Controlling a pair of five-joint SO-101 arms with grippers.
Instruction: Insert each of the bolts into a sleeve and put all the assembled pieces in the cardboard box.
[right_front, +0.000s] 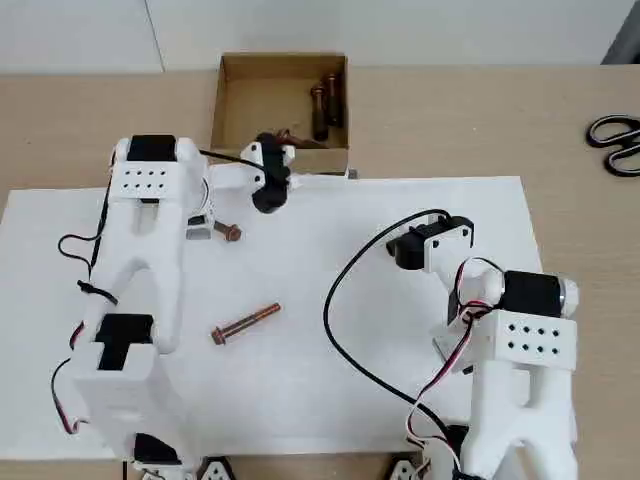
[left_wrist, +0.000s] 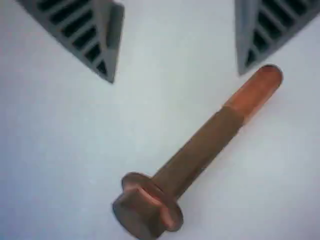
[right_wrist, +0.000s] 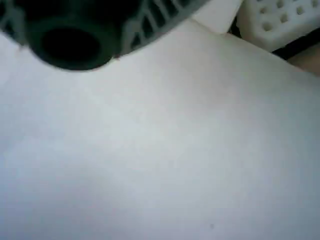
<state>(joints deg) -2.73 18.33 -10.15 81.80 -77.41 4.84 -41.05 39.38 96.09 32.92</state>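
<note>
Copper-brown bolt is lying by our left end effector, fingers standing apart; from above we are seeing brown pieces in the cardboard box.

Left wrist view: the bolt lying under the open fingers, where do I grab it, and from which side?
Take the bolt by its shank, about midway, coming straight down from above. It lies flat on the white sheet, and the flanged head is wider. The left gripper probably needs a wrist turn so its open jaws close across the shank.
</note>
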